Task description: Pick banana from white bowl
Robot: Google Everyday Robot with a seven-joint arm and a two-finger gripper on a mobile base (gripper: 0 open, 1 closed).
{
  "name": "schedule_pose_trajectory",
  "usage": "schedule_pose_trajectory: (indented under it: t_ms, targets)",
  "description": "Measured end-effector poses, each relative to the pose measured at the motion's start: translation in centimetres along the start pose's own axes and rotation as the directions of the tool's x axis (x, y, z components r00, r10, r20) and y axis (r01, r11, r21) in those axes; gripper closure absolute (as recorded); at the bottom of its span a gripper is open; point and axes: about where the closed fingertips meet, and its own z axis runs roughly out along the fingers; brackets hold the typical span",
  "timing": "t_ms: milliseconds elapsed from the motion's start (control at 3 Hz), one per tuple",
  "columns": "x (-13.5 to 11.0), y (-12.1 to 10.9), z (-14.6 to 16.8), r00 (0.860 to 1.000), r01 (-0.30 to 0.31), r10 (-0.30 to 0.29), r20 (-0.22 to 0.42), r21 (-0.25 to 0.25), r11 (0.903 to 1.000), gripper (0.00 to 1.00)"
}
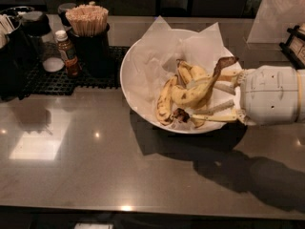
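The white bowl, lined with crinkled white paper, stands on the dark counter at centre. The banana, yellow and speckled, lies nearly level just above the other bananas, and its long dark stem points up to the right. My gripper reaches in from the right on a white wrist. Its pale fingers sit above and below the banana and are shut on it. Shorter bananas lie below at the left and behind.
A black mat at back left holds a small brown bottle, a black cup of wooden sticks and a dark container. A clear panel and a dark rack stand at back right.
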Motion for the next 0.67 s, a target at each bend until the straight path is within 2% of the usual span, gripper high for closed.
schedule_pose_trajectory:
  t_ms: [333,667]
  targets:
    - [-0.56,-0.47,0.03,0.998,0.054,-0.054,0.015,0.017,0.9984,1.00]
    - [-0.55,-0.44,0.03,0.999,0.052,-0.052,0.014,0.016,0.9985,1.00]
